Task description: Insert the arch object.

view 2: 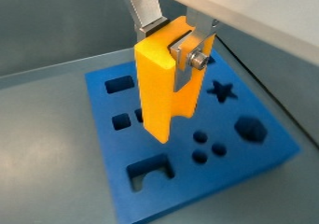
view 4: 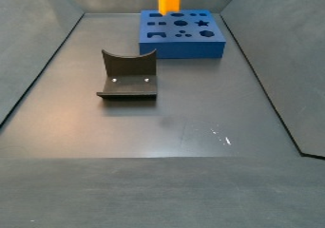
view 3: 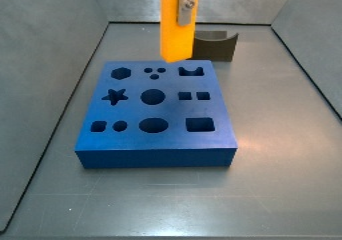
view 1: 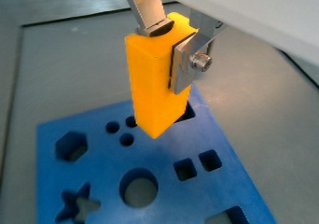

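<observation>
Item: arch object (view 2: 166, 86), upright, clamped in gripper (view 2: 182, 44), hovering above blue board (view 3: 158, 149). I'd square it over the arch-shaped hole (view 2: 149, 171) before lowering slowly.

No text, label, brand, number or sign can be read in any of the views. The orange arch object (view 1: 159, 76) has plain, unmarked faces in both wrist views and both side views. The claw (view 1: 174, 43) that clamps it near its upper end, at the top centre of the frame, carries no readable marking on its silver finger plates. The blue board (view 3: 158, 119) shows only cut-out shapes, among them a star, circles and squares, and no lettering. The dark grey block (view 4: 127, 76) is likewise bare.
</observation>
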